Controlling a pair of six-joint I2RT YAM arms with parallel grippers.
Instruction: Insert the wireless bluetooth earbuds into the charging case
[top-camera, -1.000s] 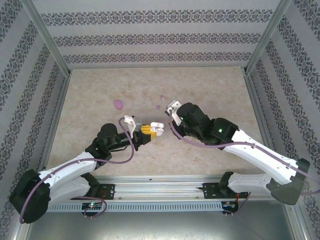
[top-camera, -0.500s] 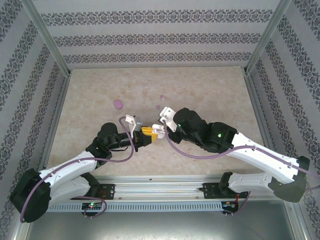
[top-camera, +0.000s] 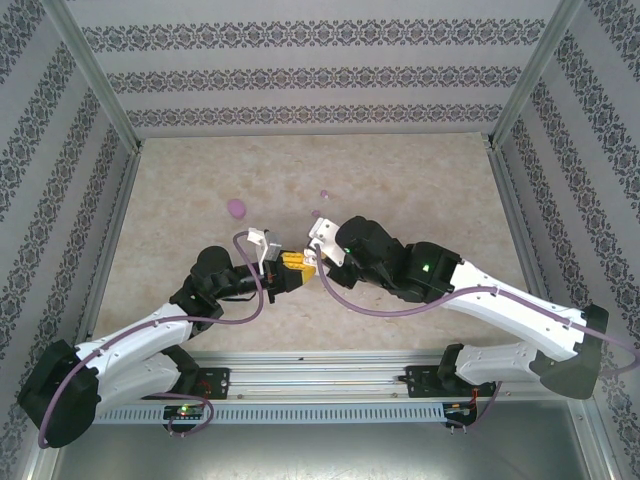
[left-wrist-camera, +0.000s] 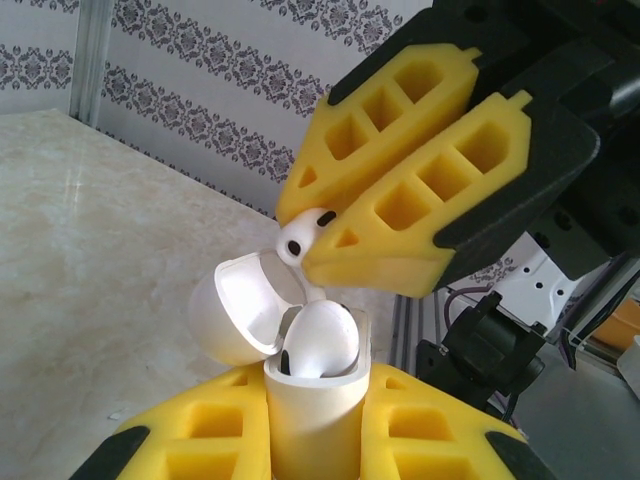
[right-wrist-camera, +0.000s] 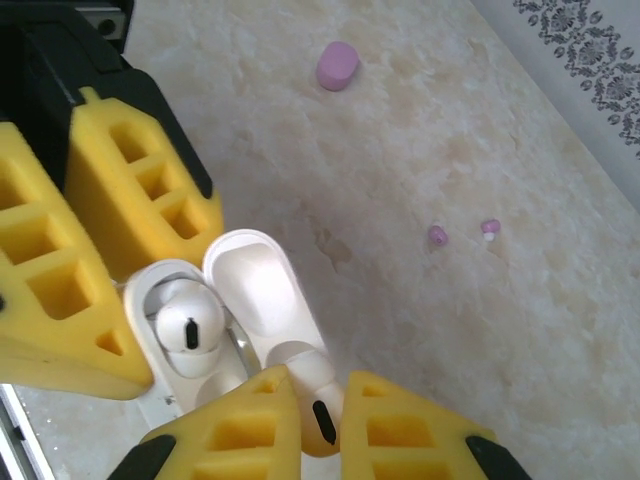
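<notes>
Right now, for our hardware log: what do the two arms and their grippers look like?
The left arm and right arm share white shells, black joints and a looping purple cable each. Their fingers are yellow blocks with rectangular cut-outs on black backing.

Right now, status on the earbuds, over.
Left claw shut on open charging case, one white earbud seated. Right claw shut on second white earbud above it. Nothing between.
</notes>
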